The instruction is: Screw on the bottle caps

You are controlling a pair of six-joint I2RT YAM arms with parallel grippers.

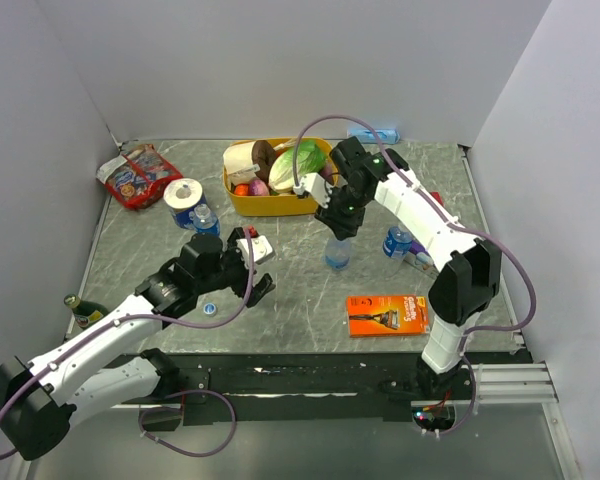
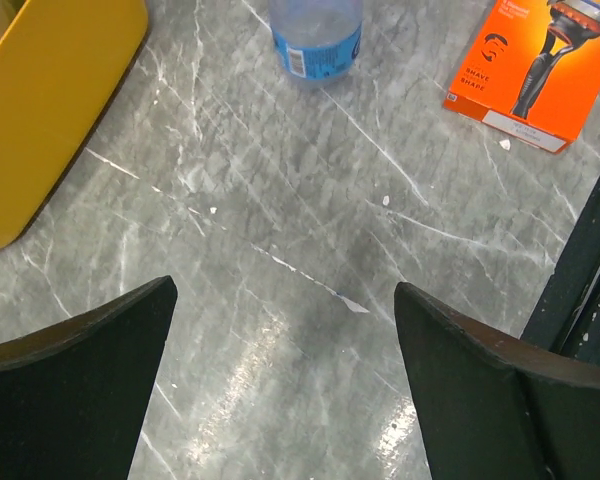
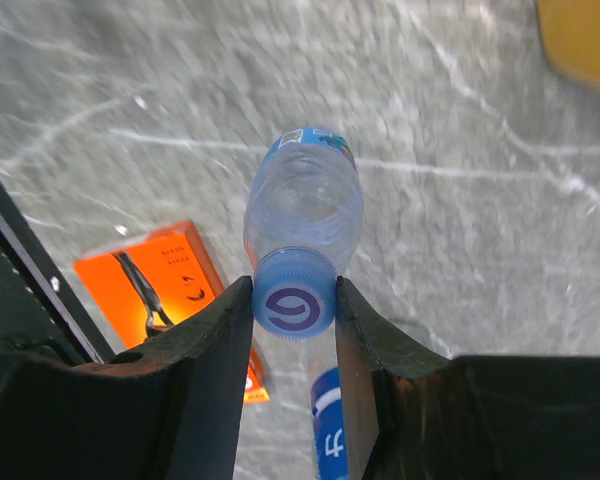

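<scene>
Both the left arm and right arm have white shells, black joints and 1 purple cable each. Farthest from the black base rail, the left hand and right hand carry 2 curved black fingers; 2 green lights dot the right arm.

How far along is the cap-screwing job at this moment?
Done: no finished bottle can be confirmed from the top view.
In hand: the right gripper is shut on a blue cap seated on the middle bottle. The left gripper is open and empty.
Left: a loose cap lies on the table, so at least one more bottle needs capping.
</scene>
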